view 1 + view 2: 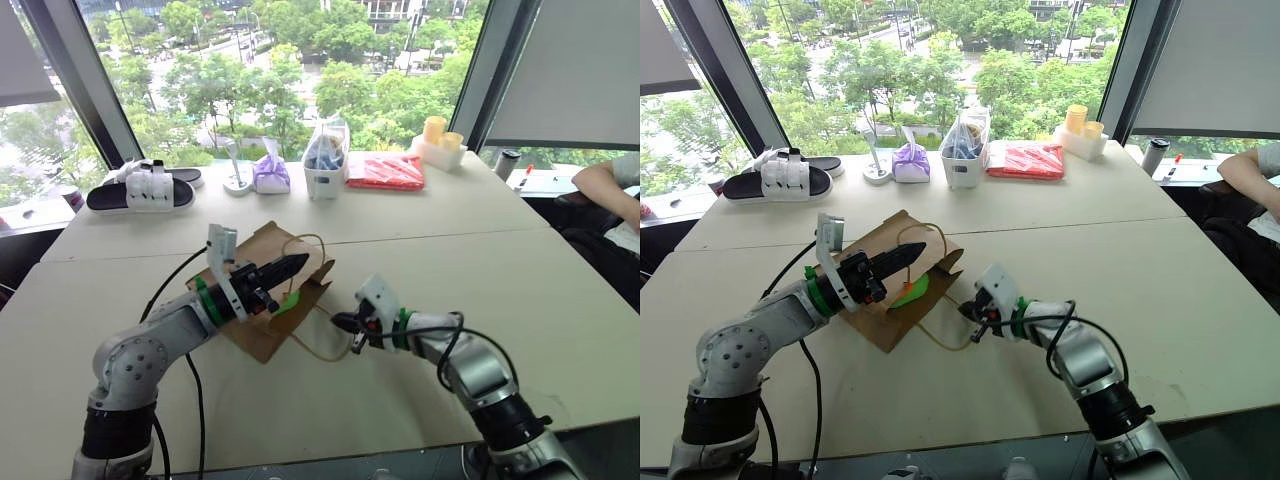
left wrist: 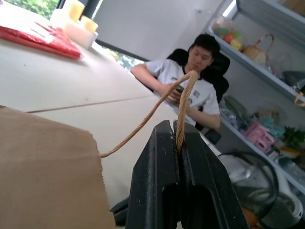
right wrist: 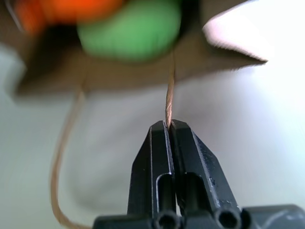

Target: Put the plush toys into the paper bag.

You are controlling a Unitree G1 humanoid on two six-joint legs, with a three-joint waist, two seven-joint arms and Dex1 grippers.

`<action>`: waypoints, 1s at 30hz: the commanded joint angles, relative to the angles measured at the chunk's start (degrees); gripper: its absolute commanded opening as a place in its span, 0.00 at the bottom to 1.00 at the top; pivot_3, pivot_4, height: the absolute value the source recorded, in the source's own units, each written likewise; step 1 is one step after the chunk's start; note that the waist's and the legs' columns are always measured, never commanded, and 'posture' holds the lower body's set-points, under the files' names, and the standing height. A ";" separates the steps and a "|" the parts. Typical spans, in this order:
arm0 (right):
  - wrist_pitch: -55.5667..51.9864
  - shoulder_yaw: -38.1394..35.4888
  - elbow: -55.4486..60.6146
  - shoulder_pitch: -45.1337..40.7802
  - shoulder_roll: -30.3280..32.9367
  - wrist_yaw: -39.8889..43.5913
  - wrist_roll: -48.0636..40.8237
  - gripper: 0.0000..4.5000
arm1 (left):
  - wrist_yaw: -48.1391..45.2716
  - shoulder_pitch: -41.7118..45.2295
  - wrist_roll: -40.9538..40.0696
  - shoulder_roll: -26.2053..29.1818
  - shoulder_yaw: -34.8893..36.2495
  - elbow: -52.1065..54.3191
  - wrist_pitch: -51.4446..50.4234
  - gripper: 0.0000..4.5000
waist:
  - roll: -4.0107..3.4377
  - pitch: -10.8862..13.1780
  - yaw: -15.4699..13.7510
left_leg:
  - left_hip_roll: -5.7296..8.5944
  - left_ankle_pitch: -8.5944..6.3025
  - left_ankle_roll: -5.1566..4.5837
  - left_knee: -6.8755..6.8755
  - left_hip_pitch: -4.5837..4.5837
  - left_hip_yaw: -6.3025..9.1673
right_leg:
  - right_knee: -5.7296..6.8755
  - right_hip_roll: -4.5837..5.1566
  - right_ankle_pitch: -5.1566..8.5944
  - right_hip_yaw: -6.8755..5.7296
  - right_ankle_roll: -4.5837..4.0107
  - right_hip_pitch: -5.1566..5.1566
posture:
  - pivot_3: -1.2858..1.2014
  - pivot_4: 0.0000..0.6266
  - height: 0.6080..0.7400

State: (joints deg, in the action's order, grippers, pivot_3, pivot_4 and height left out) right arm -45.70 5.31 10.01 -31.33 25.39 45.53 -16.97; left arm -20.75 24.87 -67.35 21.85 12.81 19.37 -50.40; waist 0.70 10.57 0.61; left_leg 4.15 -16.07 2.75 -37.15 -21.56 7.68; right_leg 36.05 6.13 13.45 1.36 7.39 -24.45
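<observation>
**Grippers pinch both bag handles, toys inside**

Paper bag (image 1: 262,290) lies on the table (image 1: 480,260) at centre, its mouth facing four o'clock. Left gripper (image 2: 178,138) is clamped on one twine handle (image 2: 183,102) above the bag. Right gripper (image 3: 169,125), at four o'clock of the bag, is pinched on the other handle (image 3: 168,98). Green plush (image 3: 131,28) and orange plush (image 3: 62,9) sit inside the mouth, touching.

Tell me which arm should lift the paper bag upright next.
Left, probably. The left gripper is shut on the upper twine handle above the paper bag, with both plush toys at its mouth. The right gripper pinches the lower handle near the table.
</observation>
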 commanded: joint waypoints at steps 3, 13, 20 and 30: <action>-10.44 -10.60 4.72 -9.79 4.45 2.45 -12.22 0.00 | 3.26 3.58 -3.59 -1.39 3.02 -0.71 2.26 0.00 | 0.01 0.00 -0.01 | -0.01 -0.01 -0.01 0.04 0.03 0.01 | -0.04 -0.01 0.00 -0.06 0.00 0.05 | 0.52 0.24 1.00; -13.45 -15.00 -1.16 -17.67 7.18 0.83 -17.98 0.00 | 3.48 6.35 0.48 -4.66 0.62 -5.25 5.10 0.00 | 0.04 0.01 0.03 | 0.00 -0.02 -0.04 0.05 -0.02 -0.22 | -0.07 0.00 0.00 -0.05 0.00 0.02 | 0.52 0.24 1.00; -18.44 -22.58 -4.52 -22.63 4.14 -4.75 -25.83 0.00 | 10.10 9.96 -6.96 -8.32 5.50 -7.79 5.61 0.00 | 0.05 0.02 0.01 | -0.01 -0.02 -0.04 0.03 -0.04 -0.16 | -0.06 0.01 0.00 -0.05 0.00 0.00 | 0.52 0.24 1.00; -18.40 -19.06 -5.47 -19.89 3.36 -9.70 -25.15 0.00 | 12.44 8.40 -4.46 -8.51 3.16 -9.01 5.00 0.00 | 0.05 0.02 0.04 | 0.00 -0.02 -0.03 0.03 -0.08 -0.20 | -0.07 0.02 0.00 -0.05 0.01 -0.04 | 0.52 0.24 1.00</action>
State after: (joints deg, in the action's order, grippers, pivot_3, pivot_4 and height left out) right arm -65.44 -13.96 4.15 -51.30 28.99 36.66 -42.54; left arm -8.41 33.61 -73.42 13.11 16.96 9.52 -45.74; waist 0.75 10.58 0.66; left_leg 4.15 -16.09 2.72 -37.12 -21.64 7.47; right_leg 35.99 6.15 13.45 1.31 7.39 -24.49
